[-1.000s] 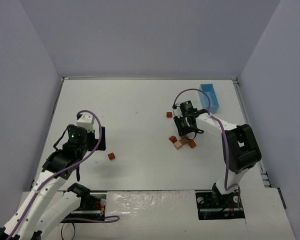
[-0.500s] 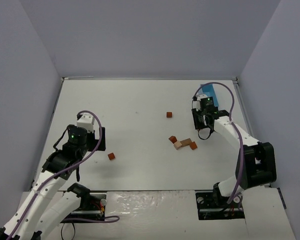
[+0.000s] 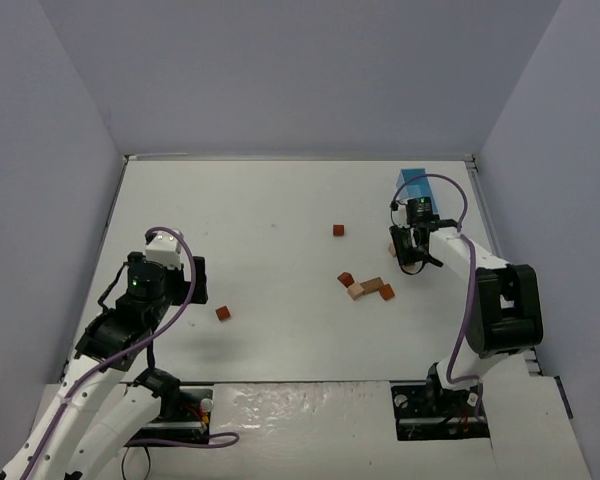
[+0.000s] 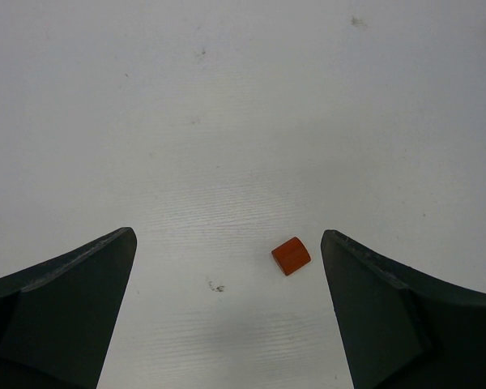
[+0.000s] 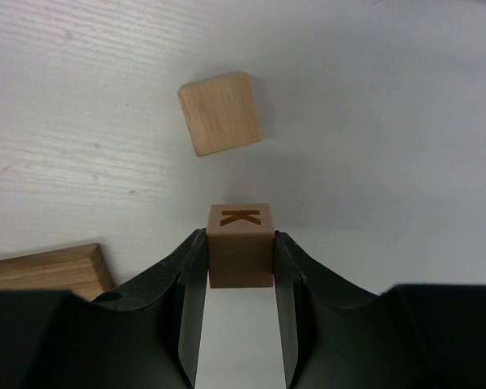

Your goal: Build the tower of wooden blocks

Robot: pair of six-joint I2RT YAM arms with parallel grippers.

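Counter (image 3: 270, 200): white, walled on three sides, with my two arms at its near edge.
My left gripper (image 4: 227, 243): near the left edge, jaws spread wide and released, gripping nothing.
My right gripper (image 3: 412, 260): near the far right corner, clenched on a lettered block.
Blue box (image 3: 412, 180): in the far right corner, just beyond my right gripper.
Wood block tower (image 3: 367, 287): a low cluster of four blocks, touching one another, on the right half of the counter about midway between the near and far edges. I cannot tell whether any block sits on another.
Tan block (image 5: 221, 113): lying flat on the counter just ahead of my right fingers, apart from them.
Lettered block (image 5: 240, 243): tan cube with a "K" on its top face, pinched on both sides by my right fingers.
Far loose block (image 3: 338, 230): reddish, alone, beyond the cluster toward the far edge.
Orange block (image 4: 291, 255): alone on the left half, on the counter below my open left jaws, touching neither finger.
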